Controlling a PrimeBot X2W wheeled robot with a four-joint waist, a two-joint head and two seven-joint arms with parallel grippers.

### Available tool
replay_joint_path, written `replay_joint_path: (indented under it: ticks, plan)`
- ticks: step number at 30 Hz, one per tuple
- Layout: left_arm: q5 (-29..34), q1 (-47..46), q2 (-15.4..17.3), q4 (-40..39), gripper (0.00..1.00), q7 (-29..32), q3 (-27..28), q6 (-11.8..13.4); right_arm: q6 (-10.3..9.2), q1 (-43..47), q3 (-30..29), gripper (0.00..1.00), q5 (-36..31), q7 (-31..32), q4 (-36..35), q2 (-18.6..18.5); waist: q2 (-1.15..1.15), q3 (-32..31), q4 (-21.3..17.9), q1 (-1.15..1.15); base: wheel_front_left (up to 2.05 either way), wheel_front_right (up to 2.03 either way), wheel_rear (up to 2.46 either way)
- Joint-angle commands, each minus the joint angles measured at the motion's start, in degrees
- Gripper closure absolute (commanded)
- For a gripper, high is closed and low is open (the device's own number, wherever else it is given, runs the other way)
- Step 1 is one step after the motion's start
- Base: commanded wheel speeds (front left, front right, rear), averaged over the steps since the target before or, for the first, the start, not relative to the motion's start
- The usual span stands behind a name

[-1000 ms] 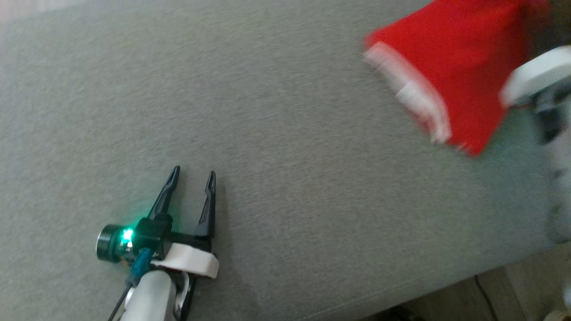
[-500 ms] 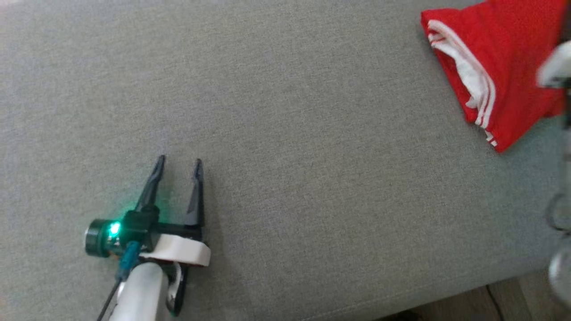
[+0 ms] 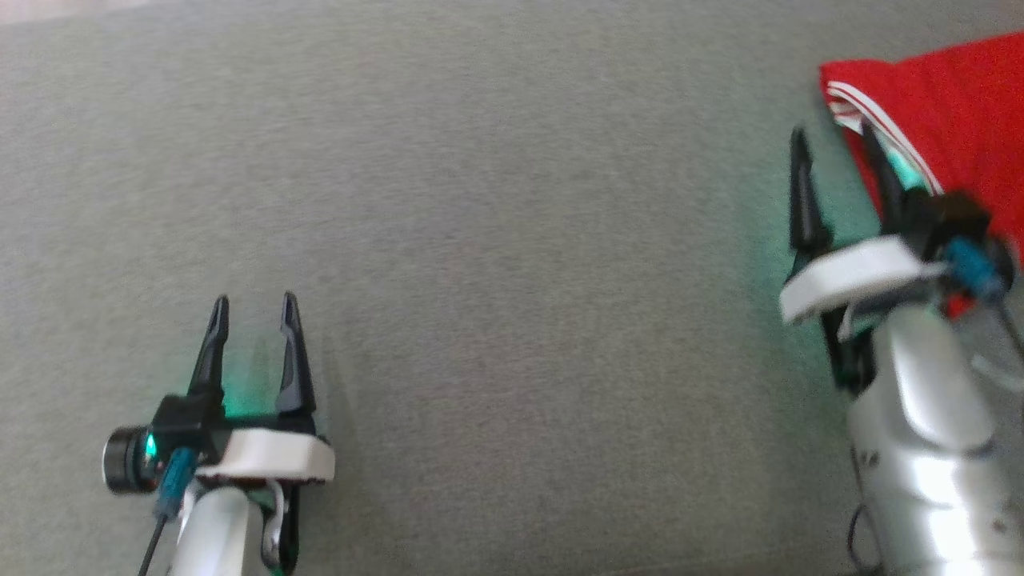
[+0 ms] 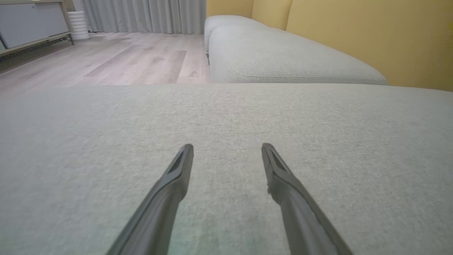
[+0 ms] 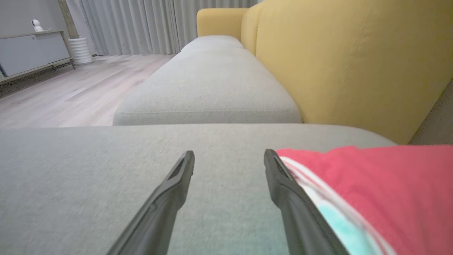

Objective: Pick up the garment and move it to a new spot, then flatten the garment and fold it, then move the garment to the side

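While the red, white-striped garment (image 3: 952, 104) lies at the far right of the grey sofa cushion (image 3: 512, 240), the right tool (image 3: 833, 132) gapes empty beside it, one finger perhaps touching its hem; the left tool (image 3: 254, 298), near left, is likewise spread and empty.

No text, label, brand, number or sign can be read on anything in any of these views.
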Motion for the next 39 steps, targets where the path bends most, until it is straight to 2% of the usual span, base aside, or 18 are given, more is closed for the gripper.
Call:
replay_joint_path:
  ticks: [1,9,35,36,39]
  plan:
    - [-1.0,1.1,0.8,-2.0,0.00,-0.1,2.2,0.6,-0.05,1.5,1.8,0.00,1.0,-0.5,-2.7,0.9,0.00,-1.3,2.3,0.00,0.00,0.00,0.00]
    - [-5.3,3.5,0.8,-2.5,0.00,-0.1,2.9,0.0,-0.05,9.5,4.1,0.00,4.7,-0.5,-4.5,1.1,0.00,-4.2,5.3,0.00,0.00,0.00,0.00]
    - [-8.0,11.5,0.8,-0.7,0.00,-0.1,4.0,-2.5,-0.05,19.0,8.9,0.00,10.8,-0.5,-5.8,1.1,0.00,-15.1,6.8,0.00,0.00,0.00,0.00]
    - [-7.8,12.3,0.0,1.0,1.00,0.0,1.8,-2.6,0.00,19.7,7.4,1.00,10.6,0.0,-3.7,0.8,0.00,-15.0,6.9,0.00,0.00,0.00,0.00]
    - [-7.9,13.2,-0.5,3.5,1.00,0.1,1.6,-2.6,0.00,20.8,7.3,1.00,10.6,0.1,-1.4,0.9,0.00,-15.1,6.9,0.00,0.00,0.00,0.00]
